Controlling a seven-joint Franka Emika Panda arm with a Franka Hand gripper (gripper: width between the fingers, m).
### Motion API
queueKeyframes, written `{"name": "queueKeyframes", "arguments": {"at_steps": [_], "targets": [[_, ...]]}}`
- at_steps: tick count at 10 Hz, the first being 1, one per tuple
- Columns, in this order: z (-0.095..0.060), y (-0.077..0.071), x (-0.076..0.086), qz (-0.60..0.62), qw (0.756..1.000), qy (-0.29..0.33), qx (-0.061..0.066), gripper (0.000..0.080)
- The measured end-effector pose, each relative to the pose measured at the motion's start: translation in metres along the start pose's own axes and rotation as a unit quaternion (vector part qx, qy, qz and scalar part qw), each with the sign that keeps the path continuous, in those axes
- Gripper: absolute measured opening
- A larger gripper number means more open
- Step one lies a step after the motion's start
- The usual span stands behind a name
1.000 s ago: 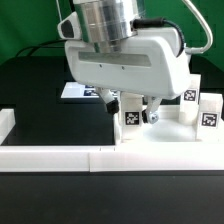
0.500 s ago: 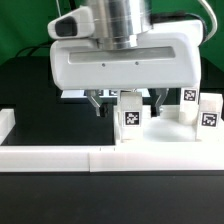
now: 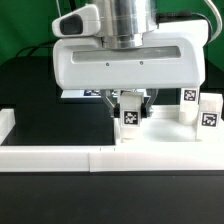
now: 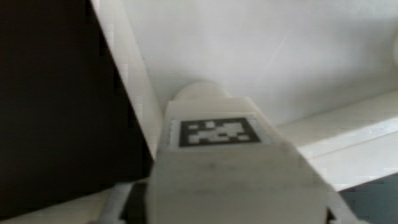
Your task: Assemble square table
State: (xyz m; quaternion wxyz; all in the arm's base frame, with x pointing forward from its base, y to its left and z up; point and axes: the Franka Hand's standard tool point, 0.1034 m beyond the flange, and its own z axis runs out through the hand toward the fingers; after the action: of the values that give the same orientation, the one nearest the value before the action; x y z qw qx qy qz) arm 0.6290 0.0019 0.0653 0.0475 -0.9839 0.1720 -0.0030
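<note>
Your two-finger gripper (image 3: pixel 131 103) has its jaws drawn in narrow against both sides of a small white block leg (image 3: pixel 130 114) bearing a black-and-white square tag. That leg stands upright directly under the tool, on the large white plastic square tray-like top (image 3: pixel 165 135). At about three o'clock from the gripper, two more white tagged legs (image 3: pixel 199 110) stand apart.

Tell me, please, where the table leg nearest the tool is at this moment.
In the exterior view, that table leg stands upright just right of centre, between the fingers of the tool, on the square tabletop; two more legs stand further right.
</note>
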Motion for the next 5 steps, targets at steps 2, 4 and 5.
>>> {"name": "queueKeyframes", "arguments": {"at_steps": [2, 4, 5], "targets": [[0.001, 0.003, 0.0011, 0.143, 0.99, -0.002, 0.009, 0.0289], [0.0015, 0.0066, 0.001, 0.308, 0.951, -0.011, 0.024, 0.0289], [0.0016, 0.0075, 0.0009, 0.377, 0.926, -0.016, 0.026, 0.0289]]}}
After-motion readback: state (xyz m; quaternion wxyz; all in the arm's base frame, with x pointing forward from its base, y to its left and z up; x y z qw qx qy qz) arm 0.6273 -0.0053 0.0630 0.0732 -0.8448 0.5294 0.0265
